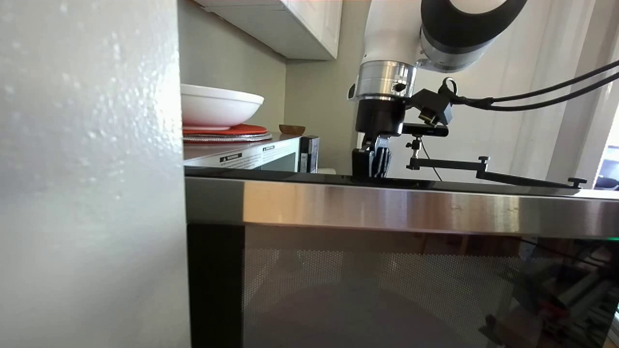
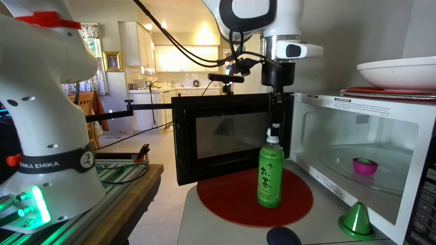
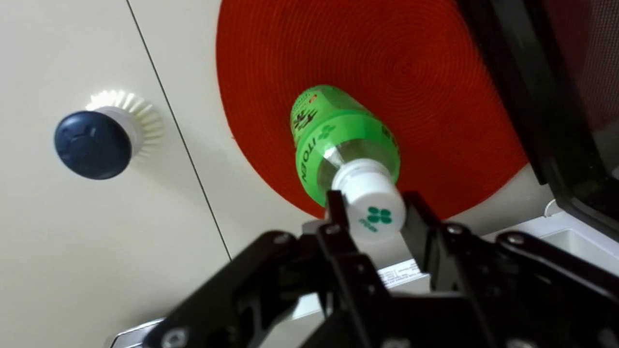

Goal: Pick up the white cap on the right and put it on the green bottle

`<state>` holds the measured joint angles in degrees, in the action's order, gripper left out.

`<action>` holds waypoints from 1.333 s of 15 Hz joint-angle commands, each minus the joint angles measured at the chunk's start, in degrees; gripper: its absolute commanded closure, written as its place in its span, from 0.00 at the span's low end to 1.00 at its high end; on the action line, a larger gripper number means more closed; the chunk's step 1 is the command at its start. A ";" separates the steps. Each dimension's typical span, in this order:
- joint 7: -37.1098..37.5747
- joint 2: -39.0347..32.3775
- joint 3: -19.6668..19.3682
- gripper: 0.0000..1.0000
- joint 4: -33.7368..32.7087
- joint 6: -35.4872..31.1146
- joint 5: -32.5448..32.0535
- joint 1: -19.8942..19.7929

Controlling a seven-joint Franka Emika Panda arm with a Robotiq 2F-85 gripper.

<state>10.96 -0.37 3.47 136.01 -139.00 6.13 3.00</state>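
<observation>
The green bottle (image 2: 270,177) stands upright on a round red mat (image 2: 224,204). It also shows in the wrist view (image 3: 346,128). The white cap (image 3: 376,215), with a green clover mark on top, is at the bottle's mouth; it also shows in an exterior view (image 2: 272,139). I cannot tell how firmly it sits on the neck. My gripper (image 3: 371,199) points down from above, with one finger on each side of the cap, and looks shut on it. In an exterior view the gripper (image 1: 371,162) has its fingertips and the bottle hidden behind the microwave door.
The open microwave door (image 2: 184,143) stands close behind the bottle and gripper. The microwave (image 2: 340,190) holds a pink cup (image 2: 364,167). A green cone (image 2: 356,221) and a dark blue-handled brush (image 3: 92,145) are on the counter. A white bowl (image 2: 402,73) sits on the microwave.
</observation>
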 commanded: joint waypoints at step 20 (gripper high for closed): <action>37.44 -0.52 1.32 0.92 0.15 -0.35 -10.07 1.79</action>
<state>42.85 -0.47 5.03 135.99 -140.11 -2.60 4.73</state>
